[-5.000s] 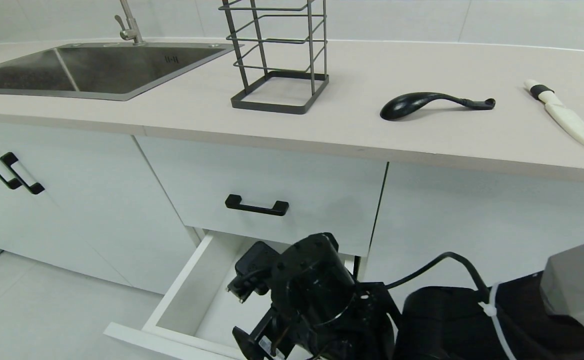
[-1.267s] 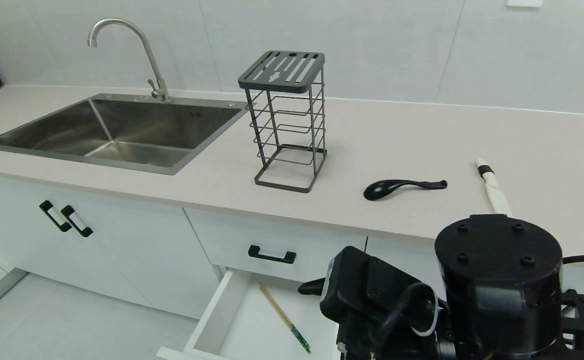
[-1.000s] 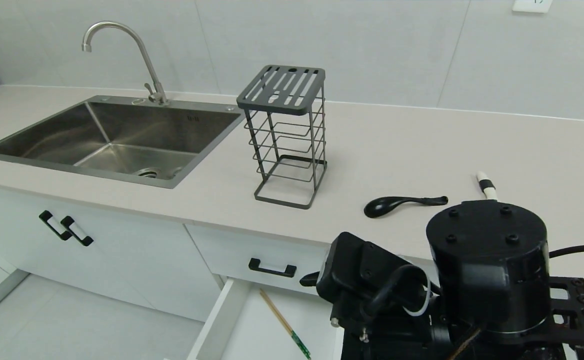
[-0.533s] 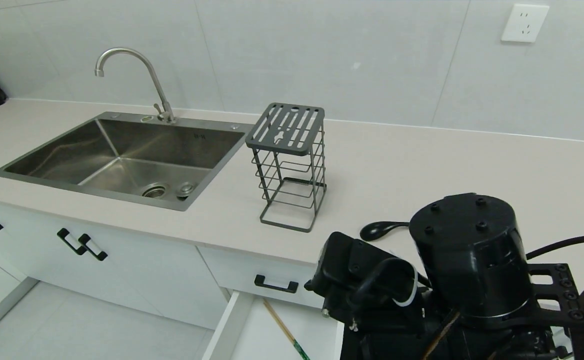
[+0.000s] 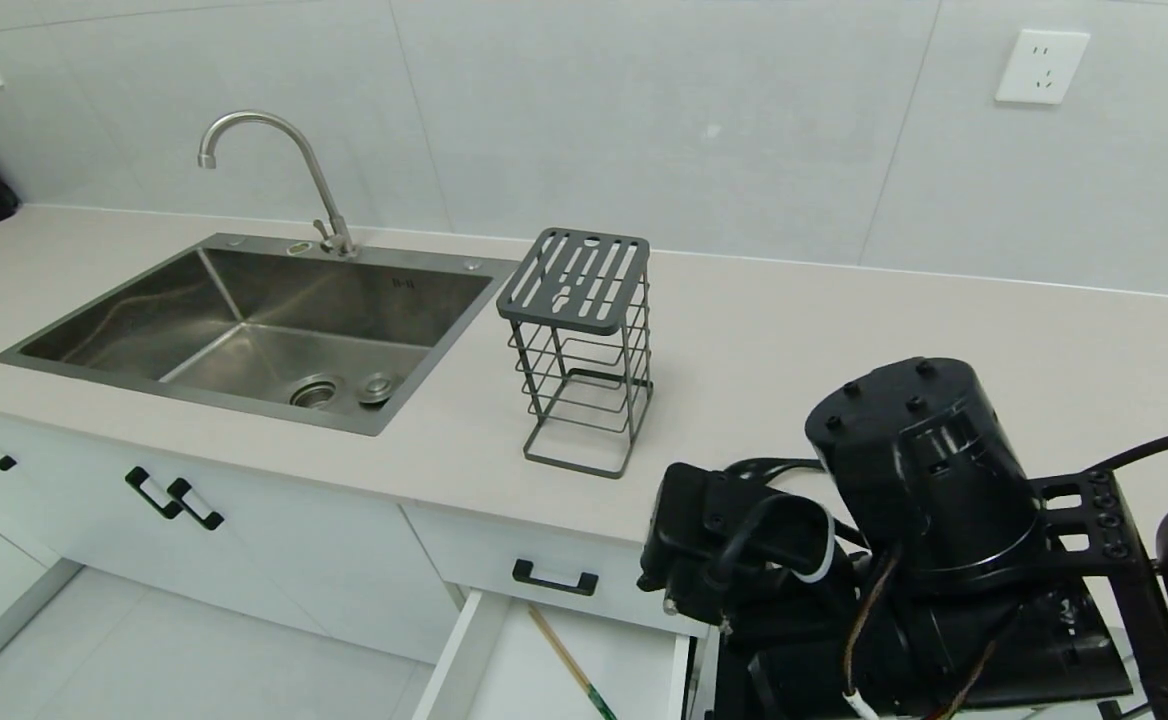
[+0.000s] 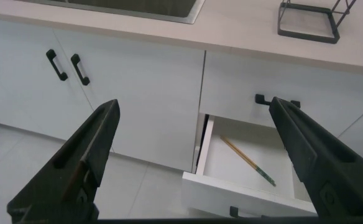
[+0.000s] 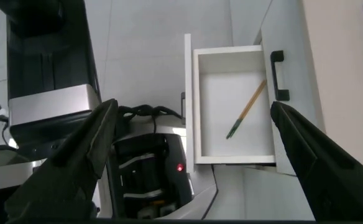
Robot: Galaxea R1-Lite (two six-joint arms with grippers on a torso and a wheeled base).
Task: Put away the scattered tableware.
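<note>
Chopsticks (image 6: 247, 163) lie diagonally on the floor of the open drawer (image 6: 204, 149) below the surface (image 5: 794, 330). Left gripper (image 6: 194, 102) and right gripper (image 7: 192, 106) are both spread wide and hold nothing; both hang near the drawer. Probable hazard: an arm blocks the head view of the surface beside the rack (image 5: 584, 350). A reach into that hidden area risks a misjudged grasp or a knock against the surface edge.

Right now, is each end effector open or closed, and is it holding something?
Left end effector: open, holding nothing.
Right end effector: open, holding nothing.
</note>
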